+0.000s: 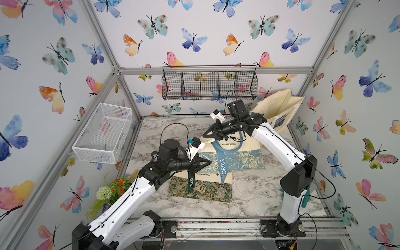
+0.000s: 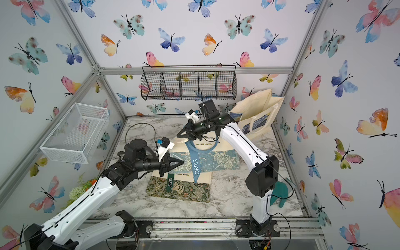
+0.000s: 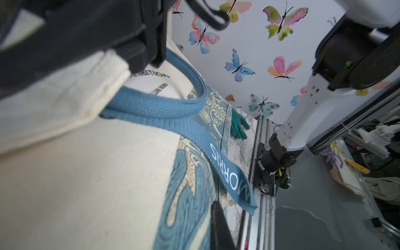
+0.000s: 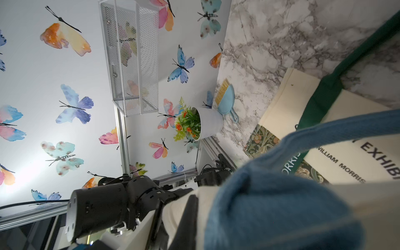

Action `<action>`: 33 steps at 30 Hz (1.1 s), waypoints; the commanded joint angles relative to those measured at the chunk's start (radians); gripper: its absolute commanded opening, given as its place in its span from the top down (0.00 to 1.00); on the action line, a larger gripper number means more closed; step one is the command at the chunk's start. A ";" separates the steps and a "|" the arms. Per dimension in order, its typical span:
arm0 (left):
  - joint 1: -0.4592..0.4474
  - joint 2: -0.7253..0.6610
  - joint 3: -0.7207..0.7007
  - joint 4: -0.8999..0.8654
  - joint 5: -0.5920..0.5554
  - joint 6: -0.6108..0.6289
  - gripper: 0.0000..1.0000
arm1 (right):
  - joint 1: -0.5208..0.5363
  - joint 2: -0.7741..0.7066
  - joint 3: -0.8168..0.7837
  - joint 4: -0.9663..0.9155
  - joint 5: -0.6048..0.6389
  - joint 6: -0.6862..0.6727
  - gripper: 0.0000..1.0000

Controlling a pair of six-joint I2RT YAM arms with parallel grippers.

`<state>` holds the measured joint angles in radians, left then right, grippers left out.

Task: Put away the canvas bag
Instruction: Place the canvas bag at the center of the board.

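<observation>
The canvas bag is cream with a blue leaf print. It is held up above mid-table, its blue "MORRIS" strap trailing forward. My left gripper is at its left edge, shut on the cloth. In the left wrist view the blue print presses against the one dark finger that shows, at the left gripper. My right gripper is shut on the bag's cream top rim beside the strap. The right wrist view shows cream cloth pinched in the right gripper.
A second bag with a green print lies under the first. A cream tote stands at the back right. A black wire basket hangs on the back wall, a white mesh basket on the left wall. Flower pot, teal glove.
</observation>
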<state>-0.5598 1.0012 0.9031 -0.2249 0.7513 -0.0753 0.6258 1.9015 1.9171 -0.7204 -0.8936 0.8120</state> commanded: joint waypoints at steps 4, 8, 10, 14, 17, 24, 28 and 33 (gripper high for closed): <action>0.093 -0.053 -0.021 0.379 0.272 -0.259 1.00 | -0.024 0.051 -0.234 0.277 -0.014 0.136 0.98; 0.154 -0.033 -0.039 0.429 0.282 -0.337 1.00 | -0.024 0.076 -0.332 0.412 -0.077 0.232 0.98; 0.180 -0.029 -0.054 0.499 0.301 -0.388 1.00 | -0.024 0.088 -0.331 0.433 -0.076 0.242 0.98; 0.236 0.015 -0.032 0.524 0.294 -0.398 1.00 | -0.030 0.141 -0.266 0.435 -0.078 0.245 0.98; 0.295 0.092 -0.010 0.528 0.287 -0.396 1.00 | -0.049 0.204 -0.191 0.440 -0.081 0.264 0.98; 0.408 0.199 0.002 0.640 0.298 -0.476 1.00 | -0.084 0.277 -0.036 0.411 -0.014 0.237 0.98; 0.411 0.175 -0.070 0.499 0.265 -0.376 1.00 | -0.084 0.255 -0.168 0.467 -0.011 0.242 0.98; 0.432 0.136 -0.240 0.461 0.134 -0.373 1.00 | -0.083 0.229 -0.382 0.582 -0.032 0.254 0.98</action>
<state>-0.1970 1.2068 0.6991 0.1558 1.0519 -0.4946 0.5892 2.0991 1.6424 -0.1009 -1.0222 1.1061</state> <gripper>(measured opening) 0.094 0.114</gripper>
